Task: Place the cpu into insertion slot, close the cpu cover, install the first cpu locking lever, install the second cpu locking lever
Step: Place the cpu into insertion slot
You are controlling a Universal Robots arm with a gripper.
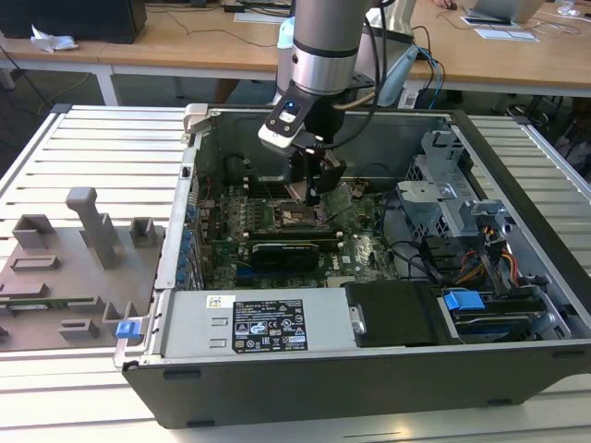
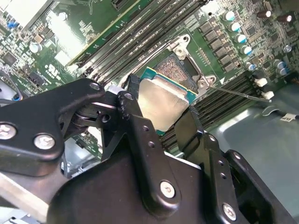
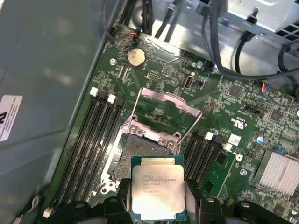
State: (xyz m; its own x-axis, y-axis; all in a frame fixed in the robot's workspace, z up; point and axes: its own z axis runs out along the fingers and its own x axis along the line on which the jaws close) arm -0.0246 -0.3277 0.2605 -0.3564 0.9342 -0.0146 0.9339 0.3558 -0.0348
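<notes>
Gripper (image 1: 312,192) is clamped on the cpu (image 3: 157,186), held above the insertion slot (image 1: 295,218), seen near the middle of the exterior view.

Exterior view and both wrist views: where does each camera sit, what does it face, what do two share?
Exterior view: off the arm, above the open computer case; shows arm and gripper.
First wrist view: at the wrist, facing the insertion slot; fingers show.
Second wrist view: at the wrist, facing the motherboard; fingers show.
Both wrist views share the held cpu.
</notes>
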